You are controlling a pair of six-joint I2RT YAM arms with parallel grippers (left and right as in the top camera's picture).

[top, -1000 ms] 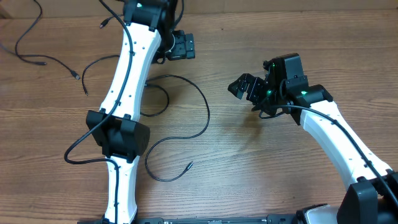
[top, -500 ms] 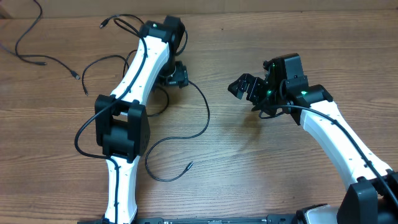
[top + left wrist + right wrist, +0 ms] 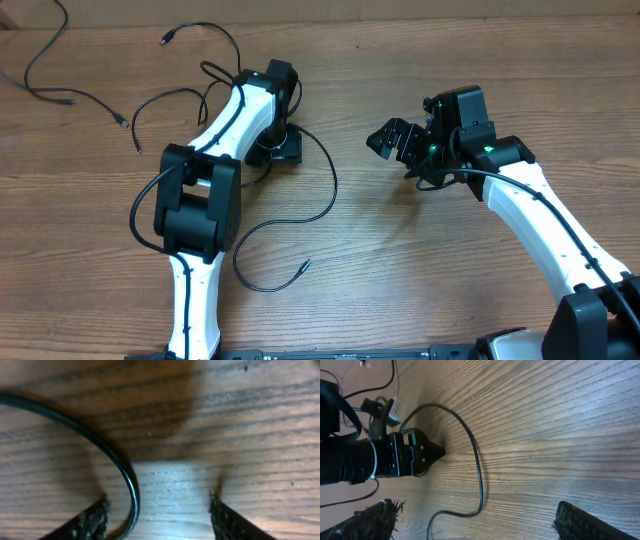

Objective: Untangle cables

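Several thin black cables lie on the wooden table. The longest cable (image 3: pixel 333 185) loops from the table's middle down to a small plug (image 3: pixel 306 264). My left gripper (image 3: pixel 278 150) is down at the table on the upper part of this loop. In the left wrist view the cable (image 3: pixel 100 442) curves between the fingers of the left gripper (image 3: pixel 160 520), close beside the left finger (image 3: pixel 92 521); the jaws stand apart and do not pinch it. My right gripper (image 3: pixel 392 140) hovers open to the right, holding nothing. The same cable (image 3: pixel 478 472) shows in the right wrist view.
More cables lie at the far left: a wavy one (image 3: pixel 40 62), a short one (image 3: pixel 150 103) and one with a plug near the back edge (image 3: pixel 200 32). The left arm (image 3: pixel 380 457) appears in the right wrist view.
My left arm has swung back from the far edge and come down onto the cable loop, and its jaws have narrowed. The right arm has not moved.
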